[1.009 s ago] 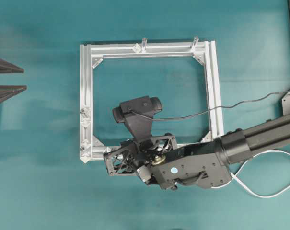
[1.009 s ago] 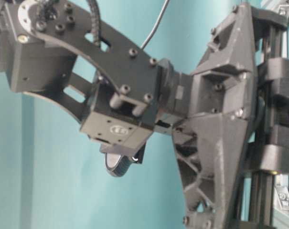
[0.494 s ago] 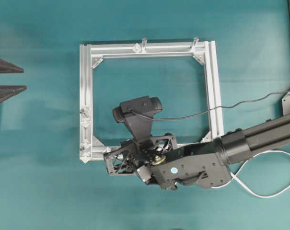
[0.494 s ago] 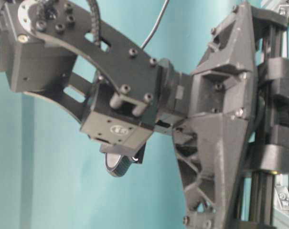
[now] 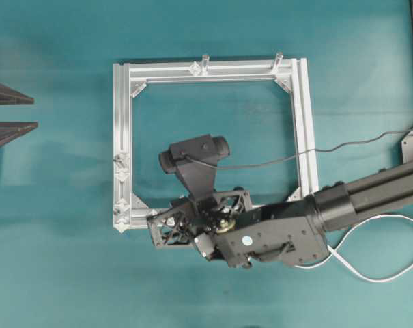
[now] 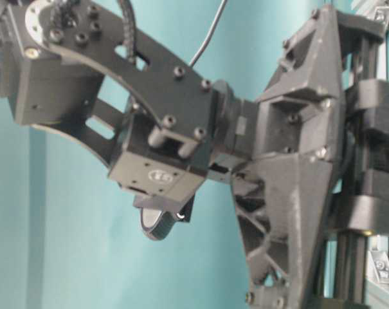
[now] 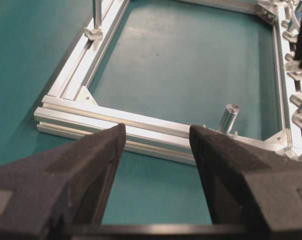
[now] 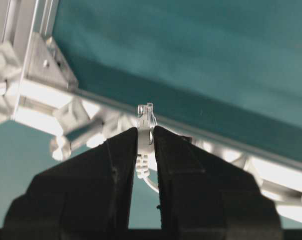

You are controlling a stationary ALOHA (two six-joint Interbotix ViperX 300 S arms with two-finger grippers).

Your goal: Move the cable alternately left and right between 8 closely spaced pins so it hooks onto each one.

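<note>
The white cable point(image 5: 370, 263) loops on the table at the lower right and runs under my right arm. Its small plug point(image 8: 146, 125) is pinched between the tips of my right gripper point(image 8: 146, 136), which is shut on it just in front of the frame's near rail. From overhead, my right gripper point(image 5: 155, 229) sits at the frame's lower left corner. The pins point(image 5: 121, 176) stand on the near rail; in the left wrist view the pins point(image 7: 296, 47) line the right rail. My left gripper point(image 5: 15, 113) is open far to the left, and its jaws point(image 7: 157, 137) hold nothing.
The square aluminium frame point(image 5: 298, 137) lies mid-table with two clear upright pegs point(image 5: 205, 60) on its far rail. A thin dark wire point(image 5: 343, 147) crosses the right rail. My right arm's wrist point(image 6: 290, 161) looms close to the table-level camera.
My right wrist has turned slightly, with its camera shifting a little up and left. The cable loop at the lower right lies as before. The left gripper has not moved.
</note>
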